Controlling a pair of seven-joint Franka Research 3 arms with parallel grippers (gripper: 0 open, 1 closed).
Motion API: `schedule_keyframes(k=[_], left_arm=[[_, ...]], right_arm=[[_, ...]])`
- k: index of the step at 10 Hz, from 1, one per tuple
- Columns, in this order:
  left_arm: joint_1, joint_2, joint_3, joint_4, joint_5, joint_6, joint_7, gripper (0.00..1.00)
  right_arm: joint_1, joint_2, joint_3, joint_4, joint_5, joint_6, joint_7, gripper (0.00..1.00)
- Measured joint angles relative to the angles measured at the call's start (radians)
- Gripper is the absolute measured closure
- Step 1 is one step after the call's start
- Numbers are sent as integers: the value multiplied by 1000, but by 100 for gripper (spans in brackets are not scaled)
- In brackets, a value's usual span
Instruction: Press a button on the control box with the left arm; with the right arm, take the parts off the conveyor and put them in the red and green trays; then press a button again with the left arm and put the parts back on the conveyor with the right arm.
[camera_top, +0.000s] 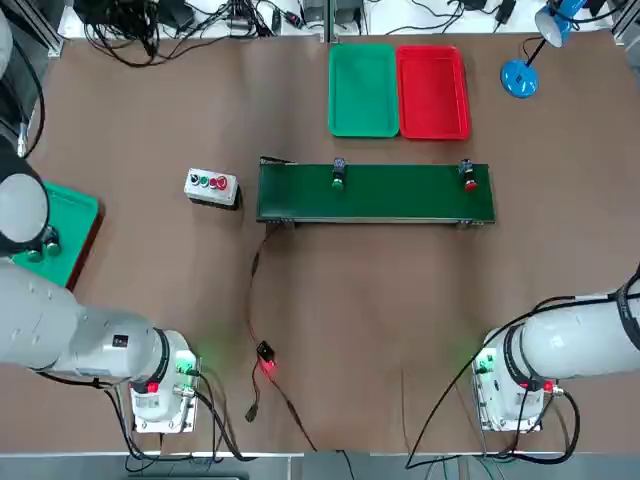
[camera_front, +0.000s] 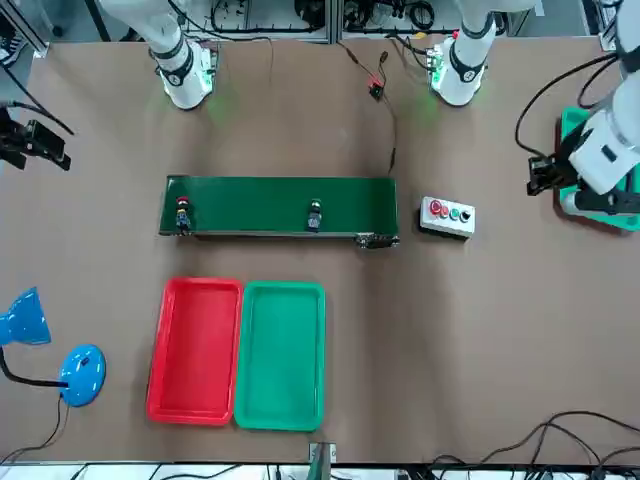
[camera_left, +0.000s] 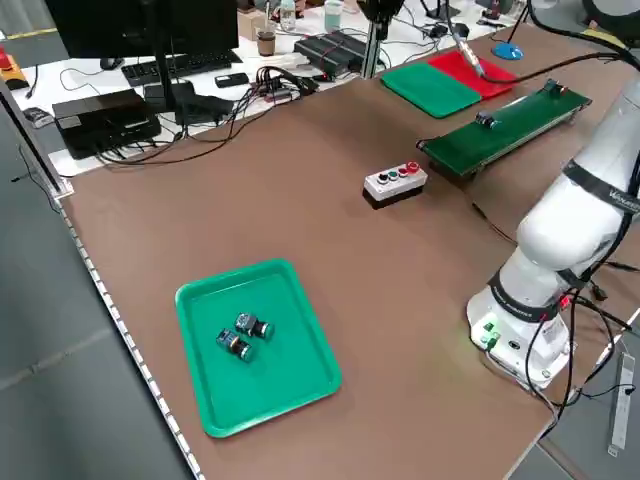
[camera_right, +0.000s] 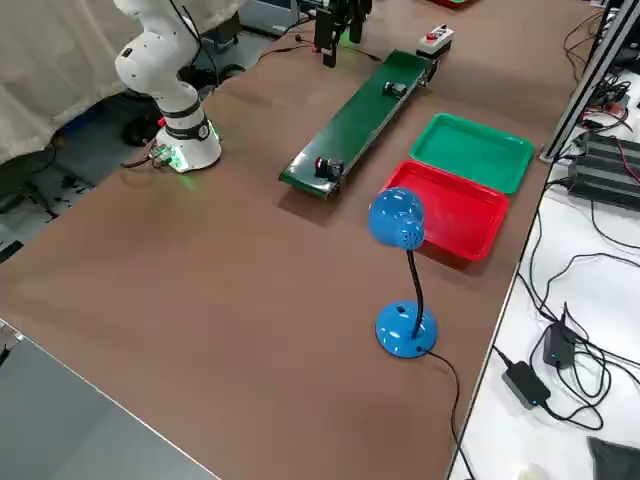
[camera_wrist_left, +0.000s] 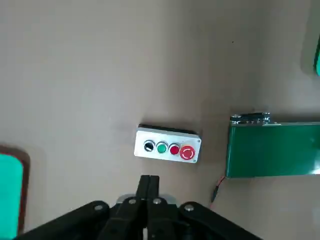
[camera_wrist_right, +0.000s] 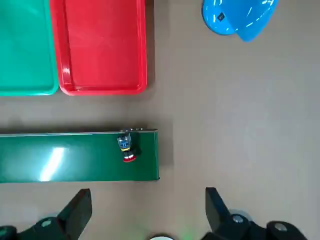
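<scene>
left gripper (camera_wrist_left: 149, 181) pinched above control box (camera_wrist_left: 167, 147)

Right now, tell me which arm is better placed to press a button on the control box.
Left. The left gripper, jaws shut, hangs close beside the control box in its wrist view. The right gripper, jaws open, looks down on the conveyor's far end by the red-tipped part.
</scene>
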Motion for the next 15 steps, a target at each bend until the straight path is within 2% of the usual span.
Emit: schedule_keyframes(k=[4,7,9,12,15], left_arm=[[0,-160,-81,-478,-4,332,-23,99],[1,-158,-109,-678,-5,563,-25,99],[1,-113,-134,-719,-5,636,-27,99],[1,-35,-159,-725,-5,694,-43,99],[0,18,-161,-727,-5,744,-43,99]], right_arm=[[10,39,1,-12,0,3,0,0],[47,100,2,-19,0,30,0,0],[79,155,2,-24,1,59,1,0],[137,251,4,-41,2,122,2,0],[157,271,4,-71,2,172,3,0]])
